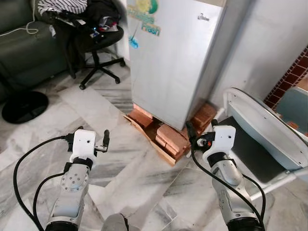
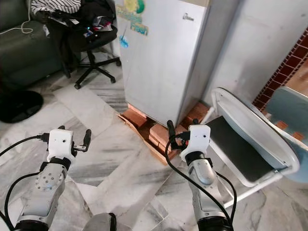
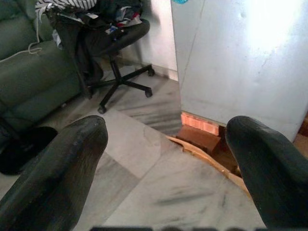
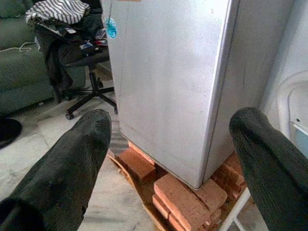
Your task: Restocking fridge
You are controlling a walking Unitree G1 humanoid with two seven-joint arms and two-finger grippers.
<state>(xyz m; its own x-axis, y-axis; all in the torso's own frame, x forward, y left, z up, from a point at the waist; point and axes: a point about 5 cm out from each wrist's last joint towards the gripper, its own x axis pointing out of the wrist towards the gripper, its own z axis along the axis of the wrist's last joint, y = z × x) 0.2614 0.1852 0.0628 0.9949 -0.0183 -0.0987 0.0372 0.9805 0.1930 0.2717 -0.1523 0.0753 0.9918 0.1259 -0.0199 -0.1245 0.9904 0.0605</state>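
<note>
Head cam, L eye: silver fridge (image 1: 171,57) stands ahead, door closed, raised on stacked red bricks (image 1: 166,137) over a marble floor (image 1: 120,159). Colourful sticker (image 1: 144,17) near top of door. Left gripper (image 1: 91,137) is held out low, fwd-left, over bare floor, well apart from fridge; fingers spread, nothing between them. Right gripper (image 1: 201,126) sits near the fridge's front corner, just above the bricks, not touching; fingers apart, empty. White folding chair (image 1: 269,134) w/ dark seat to the right, by a grey wall (image 1: 274,38). Office chair (image 1: 96,43) piled w/ clothes at upper left, dark sofa (image 1: 24,43) behind it, round black base (image 1: 24,106) on floor at left.

R eye: same scene, slightly shifted. Fridge door shut, small logo at top right corner. Both arms fwd, black cables looping off wrists.

L wrist: two black fingers (image 3: 57,178) wide apart, holding nothing. Between them: floor, edge of the brick stack, lower part of fridge door. Office chair and sofa beyond, on the side away from the fridge.

R wrist: fingers (image 4: 72,168) wide open, empty. Fridge is seen straight ahead between them, corner edge facing cam, bricks under it. A blue sticker (image 4: 111,28) on the door side. White chair frame peeks in by the far finger.
</note>
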